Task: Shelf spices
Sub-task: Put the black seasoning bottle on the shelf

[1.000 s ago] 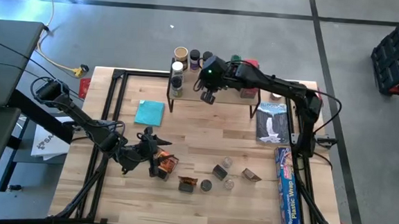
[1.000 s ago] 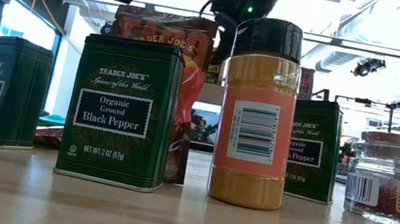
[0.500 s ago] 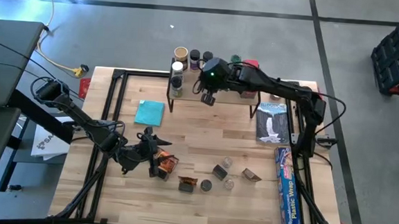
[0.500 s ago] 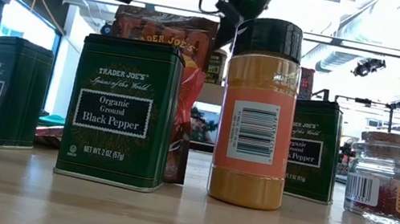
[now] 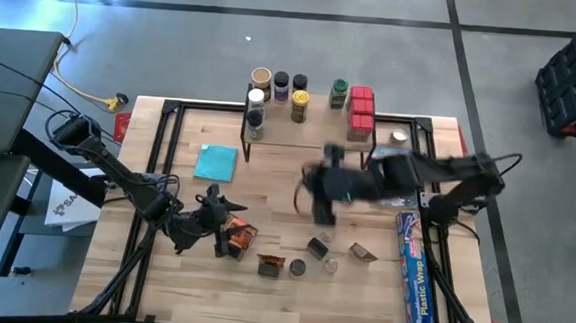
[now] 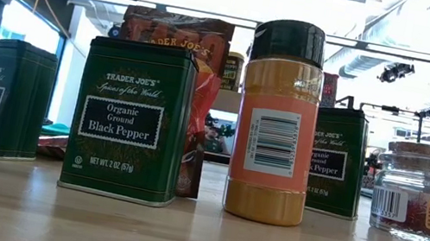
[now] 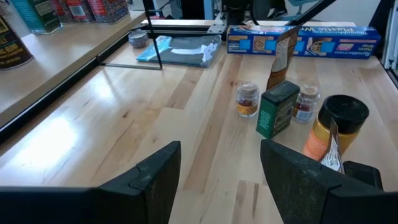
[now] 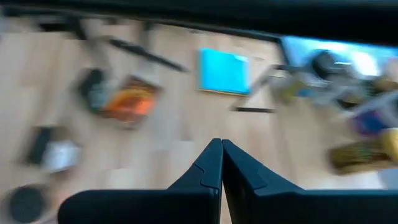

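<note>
Right claw [image 5: 323,206] clenched, empty, over mid-counter | loose spices [image 5: 318,248] lie just nearer the front edge | shelf [image 5: 305,128] behind | left claw [image 5: 214,220] released, farther off.

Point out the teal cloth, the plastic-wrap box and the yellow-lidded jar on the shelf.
teal cloth [image 5: 216,162], high view, its middle.
plastic-wrap box [image 5: 415,273], high view, its blue top face.
yellow-lidded jar [image 5: 300,99], high view, its lid.

The worktop [image 6: 195,240] is pale, smooth wood with a soft sheen. The pepper tin [image 6: 129,120] looks like glossy green metal; the small jar [image 6: 413,190] is clear glass, cork-topped.
</note>
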Robot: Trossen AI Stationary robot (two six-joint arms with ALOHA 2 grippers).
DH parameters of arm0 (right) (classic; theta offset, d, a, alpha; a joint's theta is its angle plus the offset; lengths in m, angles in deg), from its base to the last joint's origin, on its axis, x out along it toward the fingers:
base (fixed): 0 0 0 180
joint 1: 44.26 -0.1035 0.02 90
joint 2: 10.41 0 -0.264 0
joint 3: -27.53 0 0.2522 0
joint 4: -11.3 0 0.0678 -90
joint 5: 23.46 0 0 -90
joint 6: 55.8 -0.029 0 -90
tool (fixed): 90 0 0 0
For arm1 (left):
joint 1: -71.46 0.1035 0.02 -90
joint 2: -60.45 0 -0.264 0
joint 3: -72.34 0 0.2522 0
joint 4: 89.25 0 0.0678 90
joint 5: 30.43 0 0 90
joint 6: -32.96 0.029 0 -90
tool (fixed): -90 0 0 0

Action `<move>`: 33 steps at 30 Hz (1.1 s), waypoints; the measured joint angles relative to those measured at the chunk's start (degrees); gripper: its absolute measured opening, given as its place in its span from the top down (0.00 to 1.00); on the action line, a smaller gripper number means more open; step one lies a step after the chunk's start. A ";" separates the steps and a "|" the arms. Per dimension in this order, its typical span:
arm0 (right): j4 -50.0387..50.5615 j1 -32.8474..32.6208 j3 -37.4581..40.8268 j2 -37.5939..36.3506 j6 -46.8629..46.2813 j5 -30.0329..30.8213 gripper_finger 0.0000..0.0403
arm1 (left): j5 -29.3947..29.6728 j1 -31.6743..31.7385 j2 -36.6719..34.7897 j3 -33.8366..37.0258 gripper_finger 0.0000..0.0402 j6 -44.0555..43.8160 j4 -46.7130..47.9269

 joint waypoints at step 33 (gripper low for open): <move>2.79 -18.34 0.07 21.08 -31.76 -7.75 0.19 | -0.05 -1.64 7.93 -0.04 0.46 -0.54 -13.06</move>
